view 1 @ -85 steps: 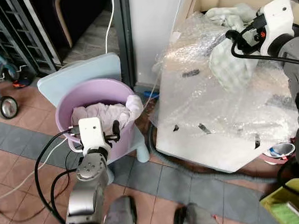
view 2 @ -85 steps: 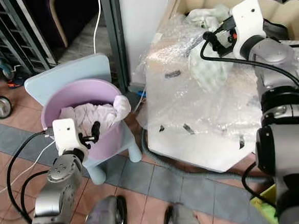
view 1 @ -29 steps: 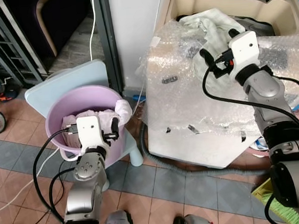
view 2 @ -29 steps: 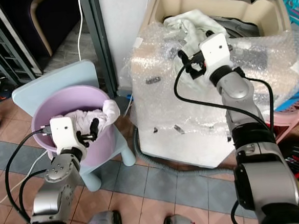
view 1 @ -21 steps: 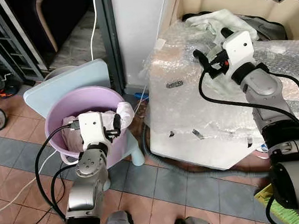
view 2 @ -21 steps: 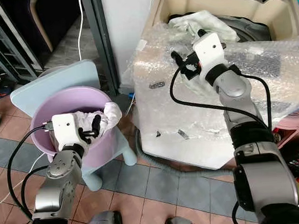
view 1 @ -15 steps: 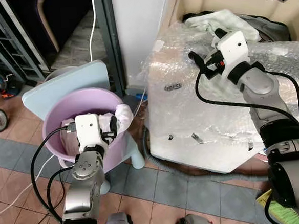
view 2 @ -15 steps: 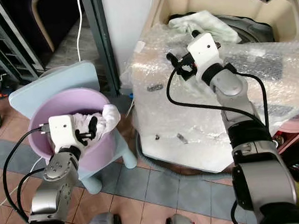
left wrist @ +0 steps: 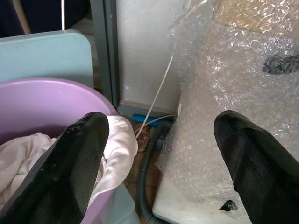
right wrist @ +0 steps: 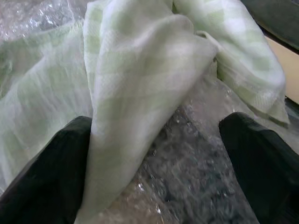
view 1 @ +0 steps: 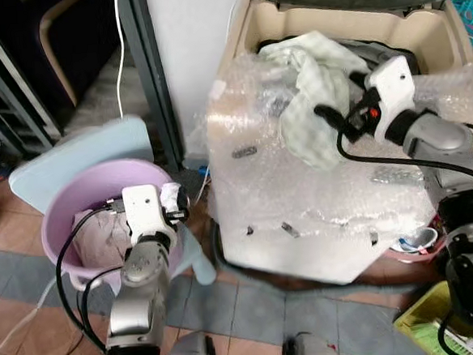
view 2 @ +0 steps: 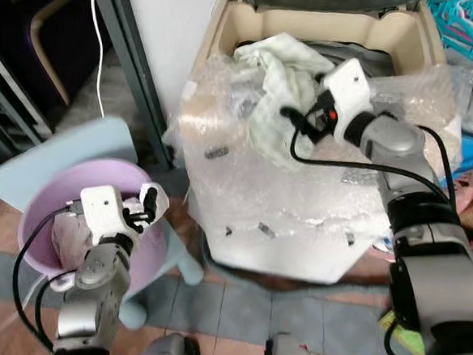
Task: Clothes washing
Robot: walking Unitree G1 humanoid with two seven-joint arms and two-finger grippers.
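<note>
- No brand or writing I can read anywhere; the dark marks under the bubble wrap point(view 1: 318, 188) on the front of the washing machine point(view 1: 429, 30) could be labels, but they're too blurry to tell.
- The machine is a cream top-loader with its lid up, and the wrap covers its front and top edge.
- A pale green checked cloth point(view 1: 308, 99) is draped over the machine's front rim, partly in the tub and partly hanging down over the wrap.
- The right gripper point(right wrist: 154, 158) sits just at 3 o'clock of that cloth in the head view. In the wrist view its fingers point(right wrist: 42, 172) are spread wide, with the cloth's fold lying between them and against one finger, not pinched.
- The left gripper point(left wrist: 159, 154) is over at 9 o'clock from the machine, above the rim of the purple basin point(view 1: 67, 189), also wide open with nothing in it.
- White laundry point(left wrist: 119, 144) fills the basin and spills over its rim, right beside one left finger.
- The basin sits on a light blue stool point(view 1: 65, 157), and a grey hose point(left wrist: 148, 186) runs along the floor by the machine's base.
</note>
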